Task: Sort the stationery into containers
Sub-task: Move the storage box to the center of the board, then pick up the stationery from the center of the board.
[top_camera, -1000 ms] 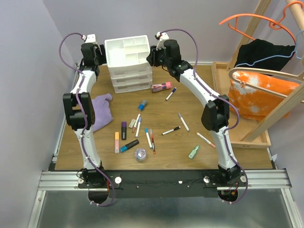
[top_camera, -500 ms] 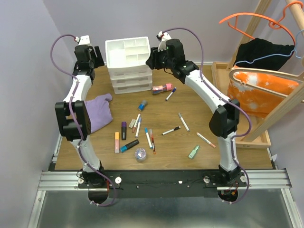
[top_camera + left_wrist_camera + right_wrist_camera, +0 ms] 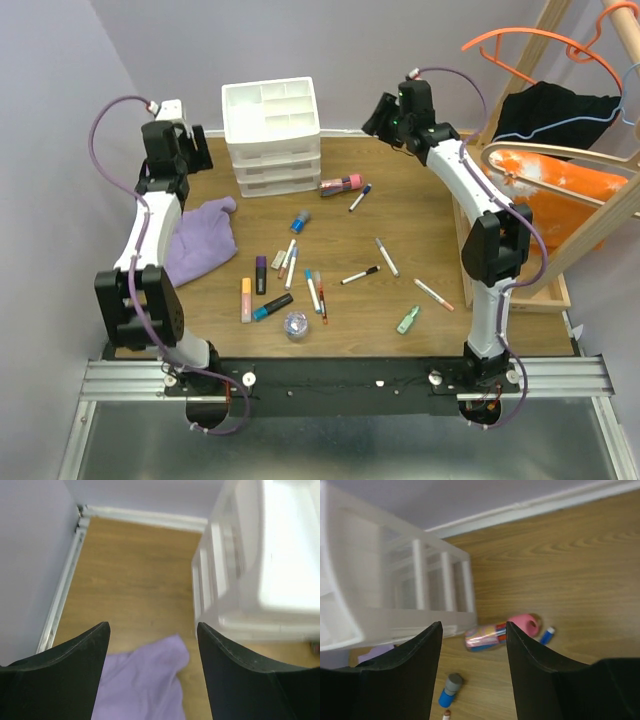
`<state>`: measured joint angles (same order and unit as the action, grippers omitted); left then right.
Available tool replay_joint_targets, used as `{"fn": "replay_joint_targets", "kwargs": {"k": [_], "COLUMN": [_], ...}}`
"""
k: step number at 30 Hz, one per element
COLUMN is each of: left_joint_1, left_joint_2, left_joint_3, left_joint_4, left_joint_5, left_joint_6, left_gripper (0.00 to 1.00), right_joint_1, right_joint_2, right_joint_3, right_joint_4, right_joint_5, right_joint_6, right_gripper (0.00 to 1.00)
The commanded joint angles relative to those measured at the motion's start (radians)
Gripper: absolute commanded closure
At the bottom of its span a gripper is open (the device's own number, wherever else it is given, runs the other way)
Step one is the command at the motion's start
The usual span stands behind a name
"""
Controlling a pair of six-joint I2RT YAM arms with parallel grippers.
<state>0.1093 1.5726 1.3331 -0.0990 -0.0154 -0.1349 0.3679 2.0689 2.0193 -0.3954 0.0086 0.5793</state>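
While left fingers [image 3: 60, 680] and right fingers [image 3: 395, 680] gape empty, 1 organiser [image 3: 229, 118] (3 drawers [image 3: 278, 168]) stands.

One white organiser [image 3: 270, 130], one purple cloth [image 3: 200, 240], eight slim pens [image 3: 386, 256], five stubby highlighters [image 3: 260, 274], one pink tube [image 3: 340, 183], one glittery ball [image 3: 295, 323].

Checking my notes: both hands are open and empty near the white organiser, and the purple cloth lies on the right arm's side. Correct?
No: the purple cloth lies on the left arm's side, as the top view shows. The rest stands: left hand and right hand are open and empty near the white organiser.
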Motion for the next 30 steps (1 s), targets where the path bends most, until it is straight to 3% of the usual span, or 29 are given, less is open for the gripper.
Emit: {"fn": "replay_joint_targets", "kwargs": {"k": [1, 5, 7, 10, 13, 14, 16, 17, 18, 24, 30], "left_joint_1": [-0.034, -0.106, -0.141, -0.21, -0.244, -0.244, -0.238, -0.231, -0.209, -0.192, -0.146], "left_joint_2": [-0.184, -0.322, -0.359, -0.44, -0.528, -0.563, -0.592, -0.608, -0.609, -0.556, -0.695], "left_joint_3": [-0.152, -0.287, -0.317, -0.38, -0.449, -0.48, -0.508, -0.532, -0.537, -0.497, -0.586], "left_joint_4": [-0.126, -0.208, -0.247, -0.339, -0.389, -0.389, -0.378, -0.358, -0.352, -0.441, -0.424], "left_joint_5": [0.216, 0.294, 0.342, 0.426, 0.431, 0.405, 0.312, 0.301, 0.308, 0.48, 0.355], "left_joint_6": [0.176, 0.221, 0.248, 0.328, 0.383, 0.367, 0.357, 0.354, 0.359, 0.388, 0.385], "left_gripper": [0.22, 0.23, 0.24, 0.25, 0.23, 0.21, 0.17, 0.13, 0.12, 0.16, 0.13], "right_joint_1": [-0.049, -0.055, -0.055, -0.055, -0.052, -0.046, -0.023, 0.017, 0.037, 0.114, 0.294], "right_joint_2": [0.011, 0.01, 0.005, -0.047, -0.131, -0.159, -0.243, -0.268, -0.314, -0.354, -0.394], "right_joint_3": [-0.082, -0.131, -0.149, -0.234, -0.348, -0.373, -0.451, -0.47, -0.516, -0.532, -0.593], "right_joint_4": [-0.074, -0.072, -0.1, -0.094, -0.092, -0.103, -0.161, -0.187, -0.197, -0.253, -0.273], "right_joint_5": [0.001, -0.119, -0.165, -0.245, -0.422, -0.57, -0.66, -0.679, -0.67, -0.633, -0.544], "right_joint_6": [0.076, -0.036, -0.09, -0.224, -0.465, -0.639, -0.828, -1.004, -1.062, -1.239, -1.463], "right_gripper": [0.37, 0.32, 0.18, 0.17, 0.15, 0.11, 0.08, 0.08, 0.08, 0.09, 0.09]}}
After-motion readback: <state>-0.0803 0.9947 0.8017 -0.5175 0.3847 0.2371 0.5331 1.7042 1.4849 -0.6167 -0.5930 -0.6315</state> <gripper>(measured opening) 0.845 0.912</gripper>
